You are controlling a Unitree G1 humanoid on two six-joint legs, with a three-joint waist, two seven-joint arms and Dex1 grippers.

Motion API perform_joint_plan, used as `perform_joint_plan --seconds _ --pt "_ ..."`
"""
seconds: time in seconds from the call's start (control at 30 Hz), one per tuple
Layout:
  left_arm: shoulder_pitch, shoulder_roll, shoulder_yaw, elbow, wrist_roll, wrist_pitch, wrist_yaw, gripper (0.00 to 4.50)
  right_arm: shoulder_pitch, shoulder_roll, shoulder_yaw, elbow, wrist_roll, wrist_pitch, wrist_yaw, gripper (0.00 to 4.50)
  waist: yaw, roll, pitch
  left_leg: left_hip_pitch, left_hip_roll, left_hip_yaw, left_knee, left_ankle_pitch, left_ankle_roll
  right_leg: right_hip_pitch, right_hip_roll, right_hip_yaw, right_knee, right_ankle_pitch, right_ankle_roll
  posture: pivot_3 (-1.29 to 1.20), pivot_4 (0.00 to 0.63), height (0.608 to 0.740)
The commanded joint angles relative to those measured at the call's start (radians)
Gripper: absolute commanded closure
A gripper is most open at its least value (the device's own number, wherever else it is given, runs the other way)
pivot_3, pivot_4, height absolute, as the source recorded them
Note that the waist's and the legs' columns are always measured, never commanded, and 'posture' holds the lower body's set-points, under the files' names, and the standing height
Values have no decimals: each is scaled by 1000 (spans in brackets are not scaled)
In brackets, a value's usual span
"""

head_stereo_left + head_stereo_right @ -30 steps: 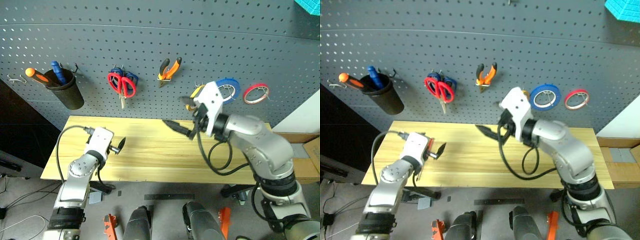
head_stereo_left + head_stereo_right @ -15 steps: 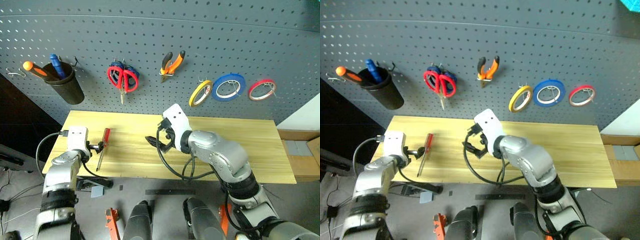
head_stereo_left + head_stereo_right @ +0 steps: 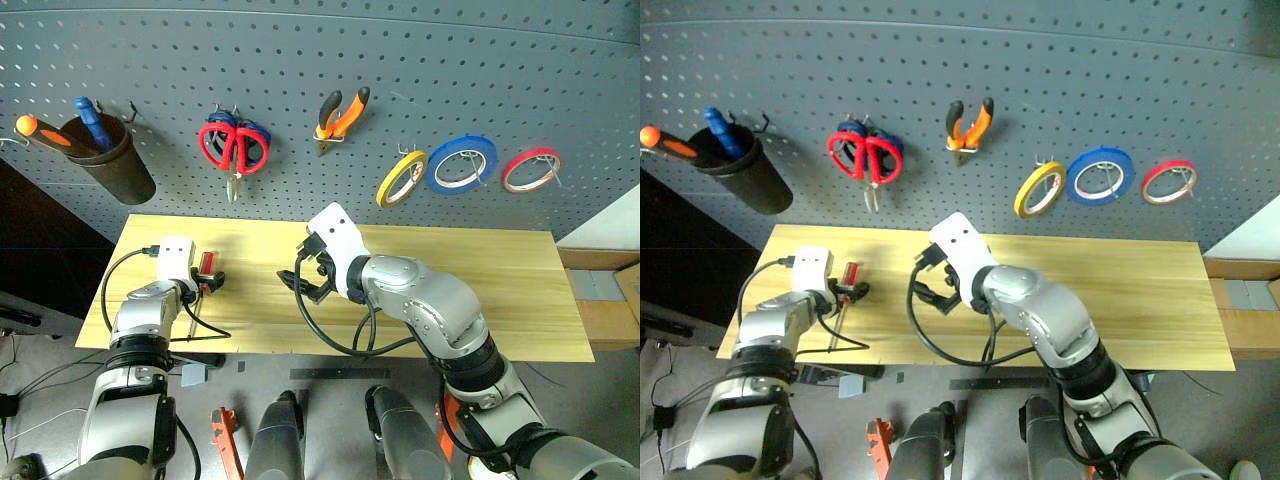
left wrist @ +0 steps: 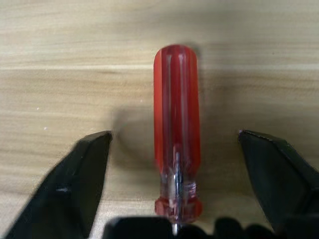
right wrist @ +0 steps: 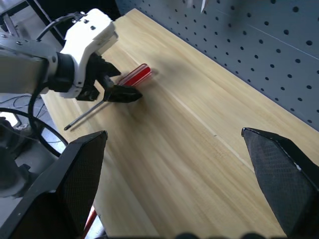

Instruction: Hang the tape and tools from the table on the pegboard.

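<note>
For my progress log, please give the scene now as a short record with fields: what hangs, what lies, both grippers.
on pegboard: yellow tape, red scissors, pliers
on table: red screwdriver, lying flat
left gripper: open, one finger on each side of the screwdriver handle, not touching it
right gripper: open, empty, above the table
left to hang: screwdriver

Screwdriver [image 4: 177, 134] handle is seen as glossy see-through red plastic, shaft as bare metal. Table [image 3: 480, 280] is shown as smooth pale wood, visibly grained. Pegboard [image 3: 450, 70] looks matt grey, gripper fingers [image 4: 75, 189] matt black.
</note>
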State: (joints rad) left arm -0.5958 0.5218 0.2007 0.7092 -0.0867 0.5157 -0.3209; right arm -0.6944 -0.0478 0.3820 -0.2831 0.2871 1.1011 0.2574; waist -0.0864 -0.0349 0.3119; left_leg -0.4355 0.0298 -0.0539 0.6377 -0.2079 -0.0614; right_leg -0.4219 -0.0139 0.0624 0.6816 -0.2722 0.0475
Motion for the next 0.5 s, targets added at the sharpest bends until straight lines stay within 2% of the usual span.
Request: perform_joint_plan --seconds 0.03,0.23,0.4,0.5 --pt "9 5 -3 16 10 -10 18 1533 -24 2 -4 -43 -7 -7 7 0 -1 0 0 0 0 0 0 0 0 0 0 0 0 0 0 -127 367 740" --pt "95 5 14 -113 -1 -50 33 3581 -47 -3 -24 -39 -4 -21 15 0 -4 0 0 0 0 1 -1 0 0 0 0 1 0 0 0 -124 340 740" --pt "216 -8 41 -320 -13 -140 62 3682 -65 -17 -48 -59 14 -29 39 0 -2 -1 -1 0 1 0 -2 0 0 -1 -3 0 -1 0 0 -122 319 740" --pt "312 -23 73 -442 -20 -275 79 3682 -71 -40 -61 -101 22 -42 66 0 -1 -1 -1 0 2 0 -4 0 0 -1 -6 1 -2 0 0 -120 302 740"
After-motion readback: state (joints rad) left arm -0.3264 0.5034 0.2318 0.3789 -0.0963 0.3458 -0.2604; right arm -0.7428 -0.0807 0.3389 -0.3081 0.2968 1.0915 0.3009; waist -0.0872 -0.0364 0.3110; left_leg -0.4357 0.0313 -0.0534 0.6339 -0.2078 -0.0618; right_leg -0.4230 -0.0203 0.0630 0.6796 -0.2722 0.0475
